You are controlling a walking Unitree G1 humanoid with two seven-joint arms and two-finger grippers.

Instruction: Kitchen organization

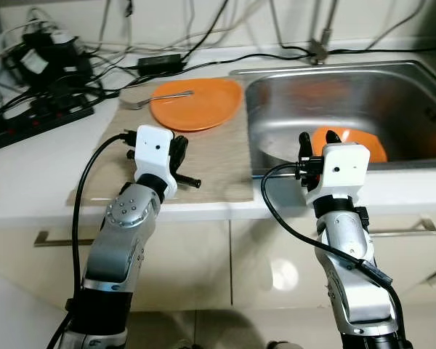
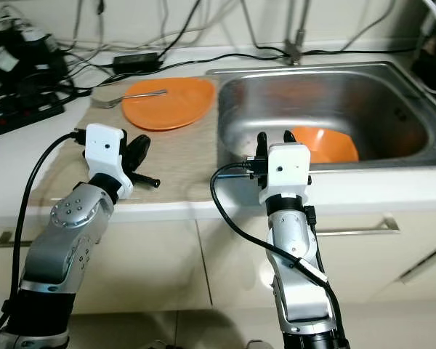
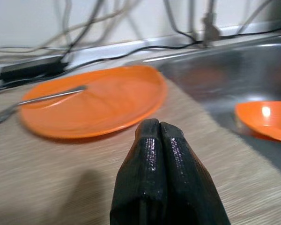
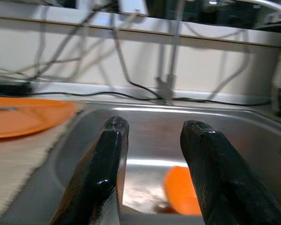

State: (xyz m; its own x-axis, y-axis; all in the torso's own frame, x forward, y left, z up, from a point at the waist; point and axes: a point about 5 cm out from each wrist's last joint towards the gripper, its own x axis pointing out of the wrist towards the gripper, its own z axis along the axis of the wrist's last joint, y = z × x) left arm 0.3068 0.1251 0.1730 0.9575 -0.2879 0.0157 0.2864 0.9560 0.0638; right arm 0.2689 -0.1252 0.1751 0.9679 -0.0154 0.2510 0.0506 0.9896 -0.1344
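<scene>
An orange plate [image 1: 196, 105] lies on a beige mat [image 1: 211, 163] to the left of the steel sink [image 1: 392, 94]. A metal fork [image 1: 156, 97] rests across the plate's left rim. Inside the sink, near its front wall, sits a smaller orange dish [image 1: 360, 142]. My left gripper [image 3: 154, 126] is shut with nothing in it and hovers low over the mat, a little short of the plate. My right gripper [image 4: 155, 125] is open and empty. It stands at the sink's front edge, pointing in towards the orange dish.
Black power strips and tangled cables [image 1: 36, 73] crowd the back left of the white counter. A black adapter [image 1: 160, 62] lies behind the plate. The faucet base [image 1: 320, 51] stands behind the sink. Drawer handles [image 1: 403, 231] run below the counter's front edge.
</scene>
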